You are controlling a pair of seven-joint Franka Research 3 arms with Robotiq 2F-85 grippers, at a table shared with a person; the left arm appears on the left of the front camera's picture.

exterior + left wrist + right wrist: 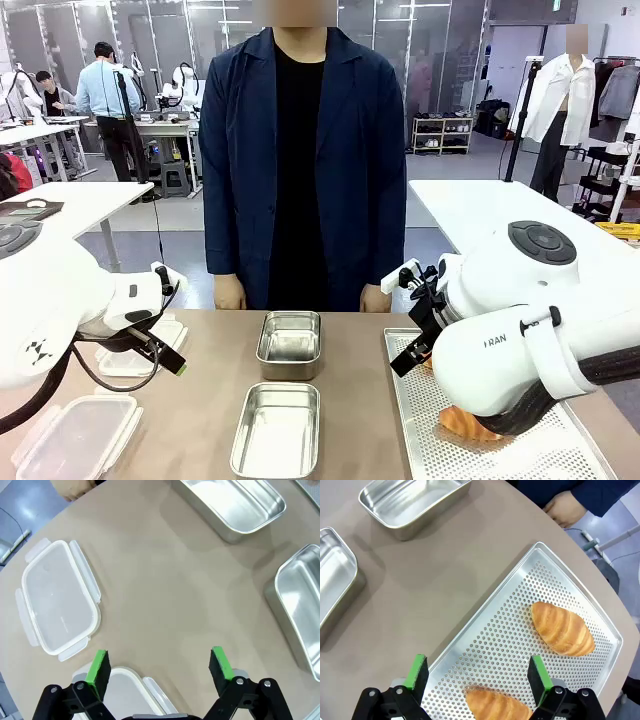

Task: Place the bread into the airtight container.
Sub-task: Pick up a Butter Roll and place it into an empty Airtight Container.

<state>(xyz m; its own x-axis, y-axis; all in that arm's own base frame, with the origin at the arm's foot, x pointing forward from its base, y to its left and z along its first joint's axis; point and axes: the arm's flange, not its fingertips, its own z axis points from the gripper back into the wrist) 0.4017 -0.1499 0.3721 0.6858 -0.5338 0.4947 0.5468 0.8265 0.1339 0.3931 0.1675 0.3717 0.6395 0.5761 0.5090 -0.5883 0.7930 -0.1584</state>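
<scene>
From the front, my right arm hides most of the golden crusty bread point(465, 425) on the perforated metal tray point(425, 440), and two empty rectangular steel containers point(289, 345) stand mid-surface, so I judge the pick not yet begun. My left hand point(160, 665) hangs spread and empty beside a clear plastic clip-edged piece point(57, 597), lid or box I cannot tell. My right hand point(477, 672) is spread above the tray with the bread cut off at the bottom edge between its fingers; next I should lower and pinch gently.
</scene>
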